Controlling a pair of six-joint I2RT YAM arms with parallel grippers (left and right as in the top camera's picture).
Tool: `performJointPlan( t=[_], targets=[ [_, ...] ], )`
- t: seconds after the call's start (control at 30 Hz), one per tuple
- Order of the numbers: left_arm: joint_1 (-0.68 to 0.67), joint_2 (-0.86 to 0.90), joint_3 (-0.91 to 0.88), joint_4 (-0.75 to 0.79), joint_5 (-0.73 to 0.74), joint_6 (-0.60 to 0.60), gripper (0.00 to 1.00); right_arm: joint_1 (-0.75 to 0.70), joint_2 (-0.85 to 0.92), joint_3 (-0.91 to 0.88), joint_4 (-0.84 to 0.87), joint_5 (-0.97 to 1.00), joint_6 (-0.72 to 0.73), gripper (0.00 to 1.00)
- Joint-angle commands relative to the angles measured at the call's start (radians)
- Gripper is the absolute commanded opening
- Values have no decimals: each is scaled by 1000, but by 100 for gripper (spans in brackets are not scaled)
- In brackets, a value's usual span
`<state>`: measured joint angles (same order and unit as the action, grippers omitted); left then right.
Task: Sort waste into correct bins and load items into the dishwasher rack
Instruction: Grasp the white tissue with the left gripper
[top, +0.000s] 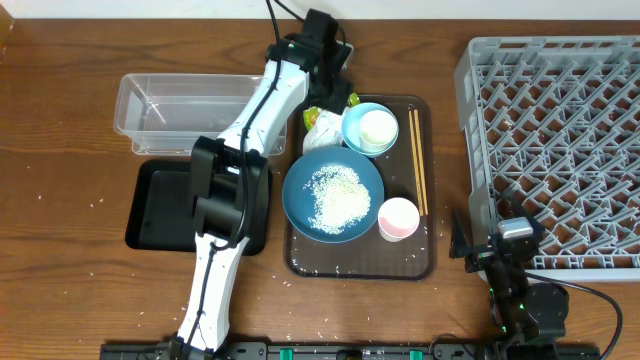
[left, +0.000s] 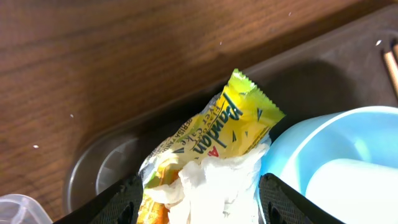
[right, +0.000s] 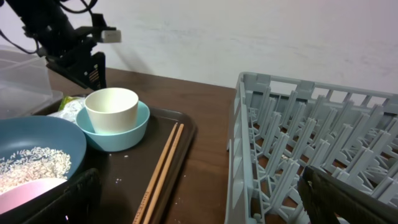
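1. Right gripper (top: 480, 245) is parked nearest the base, between the brown serving tray (top: 300, 262) and the dishwasher rack (top: 560, 120). Its fingers are spread wide and hold nothing.
2. The pink cup (top: 398, 218) stands on the tray's near right. Just left of it is the dark-blue dish (top: 300, 190), with the heap of rice (top: 338, 195) lying loose in it.
3. Chopsticks (top: 419, 160) lie along the tray's right edge. The white cup (top: 378, 128) sits inside the light-blue bowl (top: 352, 130).
4. Far left corner of the tray: the snack wrapper (left: 239, 121) and white paper (left: 214, 183) are bunched together, hard against the bowl.
5. Left gripper (left: 202, 199) is down over that bundle, one finger on each side and close against it. I cannot tell whether they bear on it.
6. Judged step: picking waste for the bins. The clear tub (top: 135, 100) and black tray (top: 160, 210) lie to the left, apart from the serving tray.
7. Risk: the pinch may take both paper and wrapper. If they belong in different bins, one gets missorted.
8. Risk: the right-hand finger is next to the bowl wall. Closing or lifting could nudge the bowl and rock the cup.
9. Risk: the paper is soft and loosely crumpled, so a shallow grip may shed a piece on the lift.
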<state>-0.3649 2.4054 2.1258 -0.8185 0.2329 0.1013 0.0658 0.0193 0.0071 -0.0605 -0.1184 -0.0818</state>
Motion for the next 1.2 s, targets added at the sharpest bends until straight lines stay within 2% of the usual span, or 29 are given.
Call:
performJointPlan(
  t=[0.0,0.37,0.6,0.7,0.8,0.97,1.17],
  targets=[
    [-2,26,-24,-6,2,-9,62,7,-1,-2,-4,2,-9,99],
    [-2,26,-34,-6,2,-9,52,7,-1,-2,-4,2,-9,99],
    [-2,26,-35,-8,2,-9,37,7,-1,-2,-3,2,-9,99],
    [-2,26,-35,-11,2,-12,25,7,-1,-2,-3,2,-9,99],
    [-2,21,-35,-9,2,-48,21,7,-1,-2,-3,2,-9,99],
    [-2,13,-35,-10,2,-54,7,7,-1,-2,-3,3,-9,99],
    [-2,10,-35,-14,2,-68,6,7,-1,-2,-4,2,-9,99]
  ],
)
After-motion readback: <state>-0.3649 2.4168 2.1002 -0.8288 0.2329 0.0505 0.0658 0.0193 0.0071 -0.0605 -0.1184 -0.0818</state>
